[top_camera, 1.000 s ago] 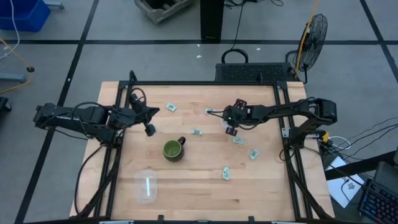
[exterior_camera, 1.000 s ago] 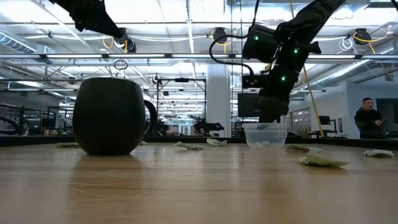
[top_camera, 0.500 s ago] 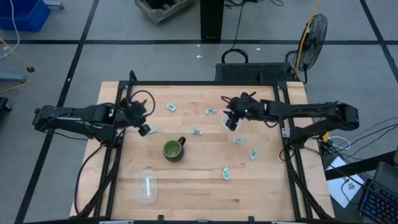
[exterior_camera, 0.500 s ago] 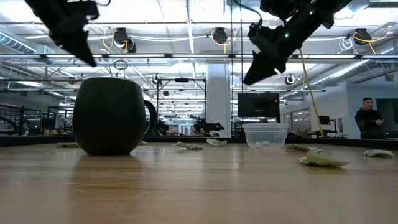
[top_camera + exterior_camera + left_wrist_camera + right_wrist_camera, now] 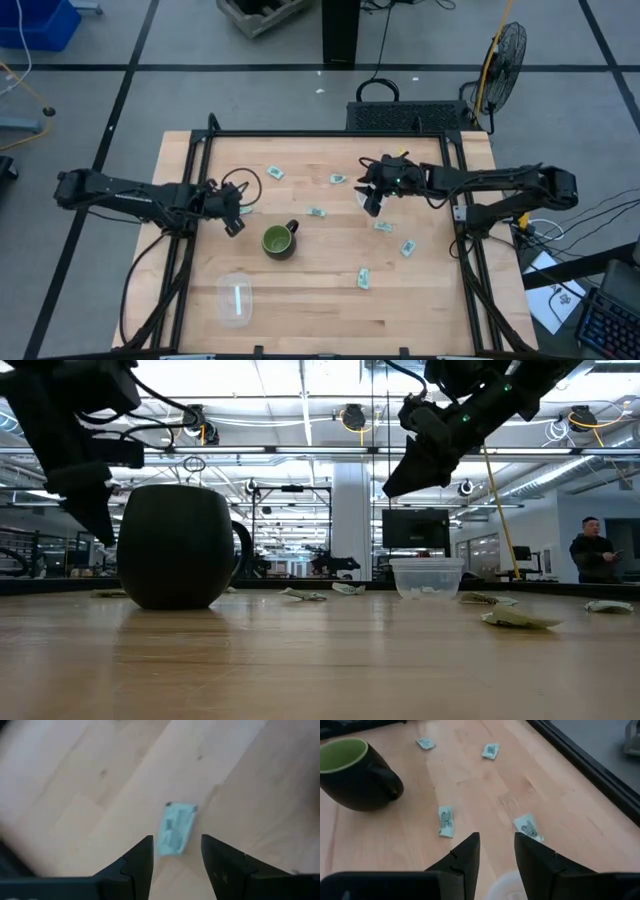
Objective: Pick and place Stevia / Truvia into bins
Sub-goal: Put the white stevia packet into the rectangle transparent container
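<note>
Your two cups, sachets mostly loose around the mug point(image 5: 279, 241).
Far cup point(image 5: 427, 577) right of the mug holds sachets; near cup point(image 5: 235, 299) content unclear. Left gripper point(image 5: 176, 856), fingers apart, over a sachet point(image 5: 175, 828); right gripper point(image 5: 497, 851), fingers apart, above far cup.

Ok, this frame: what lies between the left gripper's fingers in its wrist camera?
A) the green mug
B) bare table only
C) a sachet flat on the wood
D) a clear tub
C: the left wrist view shows the left gripper open, with one pale green sachet lying flat on the table just beyond the gap between its fingers, not yet gripped.
</note>
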### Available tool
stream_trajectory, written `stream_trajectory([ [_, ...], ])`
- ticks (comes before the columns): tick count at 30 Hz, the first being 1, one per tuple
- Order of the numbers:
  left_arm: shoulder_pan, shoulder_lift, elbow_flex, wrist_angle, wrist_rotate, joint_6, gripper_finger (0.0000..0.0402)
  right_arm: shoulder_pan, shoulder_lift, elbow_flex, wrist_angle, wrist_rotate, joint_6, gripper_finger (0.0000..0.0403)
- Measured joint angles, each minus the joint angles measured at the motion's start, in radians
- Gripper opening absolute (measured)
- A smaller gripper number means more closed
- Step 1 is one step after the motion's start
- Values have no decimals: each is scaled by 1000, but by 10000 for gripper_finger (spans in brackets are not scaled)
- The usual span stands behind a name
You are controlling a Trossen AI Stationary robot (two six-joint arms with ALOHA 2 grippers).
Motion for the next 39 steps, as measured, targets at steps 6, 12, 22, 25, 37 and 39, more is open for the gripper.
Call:
stream_trajectory([
  [6, 0, 26, -57, 132, 24, -47, 173, 0, 0, -22, -5, 1, 11, 114],
  [12, 0, 74, -123, 257, 29, -61, 173, 0, 0, -36, -4, 2, 11, 114],
  [22, 0, 195, -167, 333, -44, -80, 173, 0, 0, -41, -3, 2, 10, 114],
  [25, 0, 233, -167, 333, -51, -88, 172, 0, 0, -41, 0, 2, 10, 114],
  [37, 0, 283, -163, 339, -30, -179, 134, 0, 0, -41, 0, 2, 11, 114],
  [39, 0, 282, -164, 339, -12, -189, 101, 0, 0, -41, 0, 2, 11, 114],
])
